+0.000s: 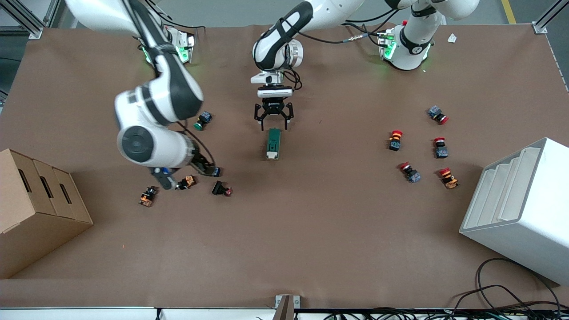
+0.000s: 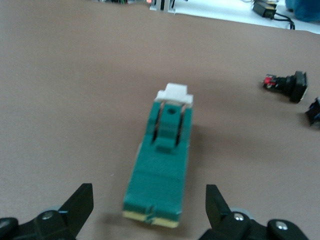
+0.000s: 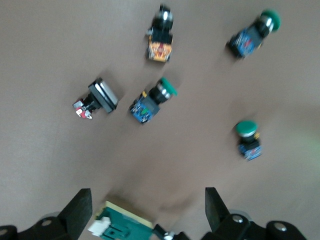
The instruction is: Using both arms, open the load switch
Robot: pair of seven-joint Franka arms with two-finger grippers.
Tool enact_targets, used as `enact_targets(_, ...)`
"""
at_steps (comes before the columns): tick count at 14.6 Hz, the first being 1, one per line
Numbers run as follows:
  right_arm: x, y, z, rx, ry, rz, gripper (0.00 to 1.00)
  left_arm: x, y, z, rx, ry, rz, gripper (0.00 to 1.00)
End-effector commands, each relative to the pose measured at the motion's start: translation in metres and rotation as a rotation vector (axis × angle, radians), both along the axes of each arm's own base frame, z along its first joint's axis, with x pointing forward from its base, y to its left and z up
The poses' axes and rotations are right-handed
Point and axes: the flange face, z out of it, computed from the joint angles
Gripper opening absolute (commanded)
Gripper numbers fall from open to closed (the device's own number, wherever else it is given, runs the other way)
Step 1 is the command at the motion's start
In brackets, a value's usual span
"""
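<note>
The load switch point(image 1: 273, 143) is a long dark green block lying mid-table, its white lever tab point(image 2: 174, 93) at the end nearer the front camera. My left gripper point(image 1: 273, 122) hangs open over the switch's other end. In the left wrist view the left gripper point(image 2: 148, 192) has one finger on each side of the load switch point(image 2: 162, 155), neither touching it. My right gripper point(image 1: 206, 168) is open and holds nothing, over the push buttons toward the right arm's end. The right wrist view shows the right gripper point(image 3: 146, 196) with the load switch point(image 3: 125, 225) between its fingers, farther off.
Green, orange and red push buttons point(image 1: 203, 120) point(image 1: 186, 182) point(image 1: 222, 189) lie around the right gripper. Several red-capped buttons point(image 1: 394, 140) sit toward the left arm's end. A cardboard box point(image 1: 35, 209) and a white bin point(image 1: 520, 209) stand at the table's two ends.
</note>
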Motion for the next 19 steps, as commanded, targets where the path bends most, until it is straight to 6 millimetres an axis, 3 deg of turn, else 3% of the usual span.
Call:
enact_targets(1,0.004,0.044,-0.031,-0.029,0.038,-0.137,1.00,-0.003,0.001,-0.014,0.035,-0.083,-0.028,0.99)
enact_targets(5,-0.014,0.107,-0.083,-0.104,0.058,-0.291,1.00,-0.007,0.010,-0.045,0.112,-0.216,-0.053,0.99)
enact_targets(8,-0.039,0.150,-0.120,-0.141,0.041,-0.358,1.00,-0.024,0.010,-0.058,0.140,-0.218,-0.081,0.99)
enact_targets(11,-0.056,0.173,-0.145,-0.163,0.027,-0.393,1.00,-0.025,0.005,-0.064,0.198,-0.219,-0.114,0.99)
enact_targets(16,-0.075,0.185,-0.141,-0.204,0.077,-0.356,1.00,-0.004,-0.014,-0.063,0.182,-0.239,-0.089,0.99)
enact_targets(19,-0.073,0.188,-0.124,-0.216,0.102,-0.341,1.00,0.000,-0.018,-0.058,0.169,-0.244,-0.082,0.99)
